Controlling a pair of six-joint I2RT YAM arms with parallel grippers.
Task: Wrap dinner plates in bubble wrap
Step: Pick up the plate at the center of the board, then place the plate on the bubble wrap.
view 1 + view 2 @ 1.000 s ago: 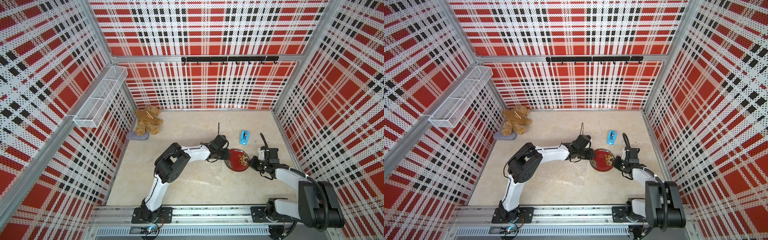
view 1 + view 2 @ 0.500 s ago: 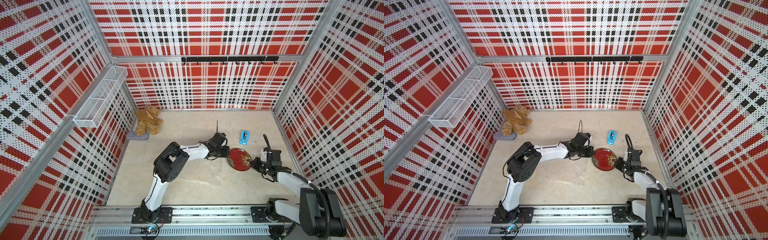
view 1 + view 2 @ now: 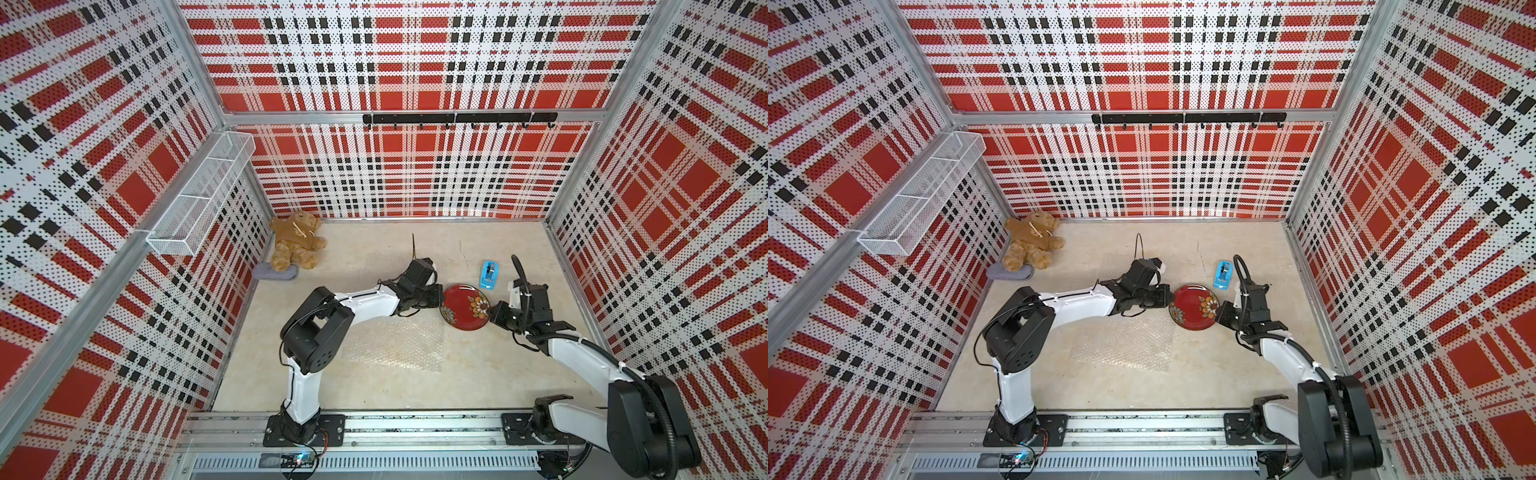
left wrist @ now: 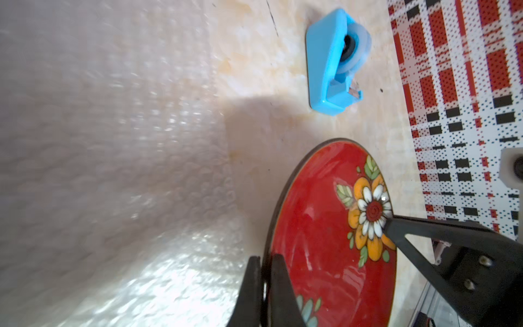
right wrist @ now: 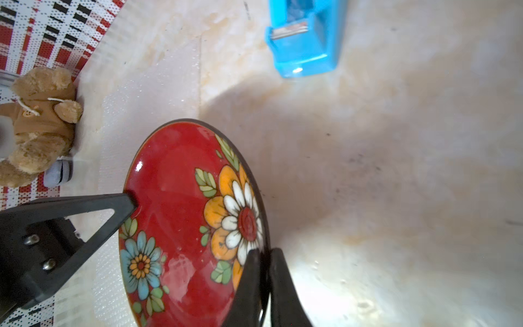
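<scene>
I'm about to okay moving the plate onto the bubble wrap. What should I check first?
1. Left gripper shut on the plate rim: ok.
2. Right gripper shut on the opposite rim: ok.
3. Bubble wrap spread flat on the table: ok.
4. Tape dispenser apart from the plate: ok.
5. Plate lifted clear of the table: ok.

Blue plastic tape dispenser [image 3: 489, 275] blocked just behind round glossy dark-red flowered plate [image 3: 461, 309]; left gripper [image 3: 441, 299] and right gripper [image 3: 491, 312] took up its sides. Beige tabletop [image 3: 478, 382] in front was free, beside flat clear bubble-wrap sheet [image 3: 395, 345].
</scene>
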